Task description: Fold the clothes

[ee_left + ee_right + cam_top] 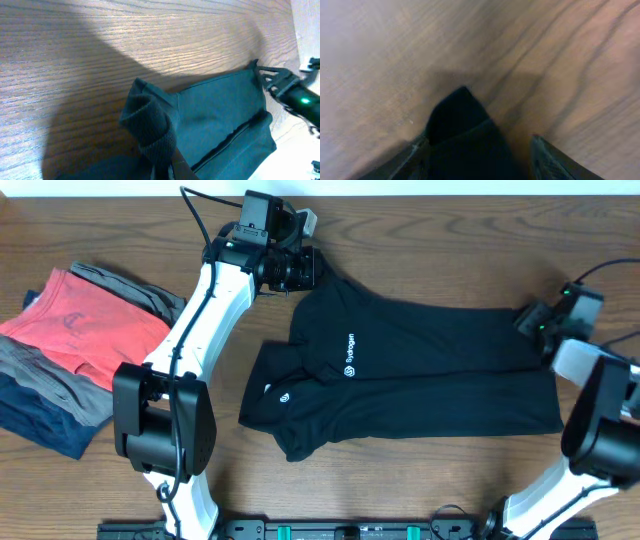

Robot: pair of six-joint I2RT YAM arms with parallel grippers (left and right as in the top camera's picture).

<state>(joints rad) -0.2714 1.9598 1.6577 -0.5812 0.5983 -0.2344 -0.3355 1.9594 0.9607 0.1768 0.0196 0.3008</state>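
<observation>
One end of the black shirt (420, 350) is pinched. The left gripper (298, 270) is closed on a bunched fold at the shirt's far left corner, which the left wrist view shows puckered up close to the lens. The right gripper (535, 320) has its fingers (547, 160) open around a dark tip of cloth at the far right corner.

Between them the shirt lies mid-counter, folded lengthwise, with white logo text (350, 355) and a small round emblem (284, 394) facing up near its left end.

The counter (420, 490) is dark brown wood with a strong grain, lit brighter toward its far edge. At its left end, well apart from the shirt, a coral-red garment (85, 320) tops a folded stack of grey and navy garments (40, 405). A black rail (350, 530) carrying the arm bases runs along the near edge.
</observation>
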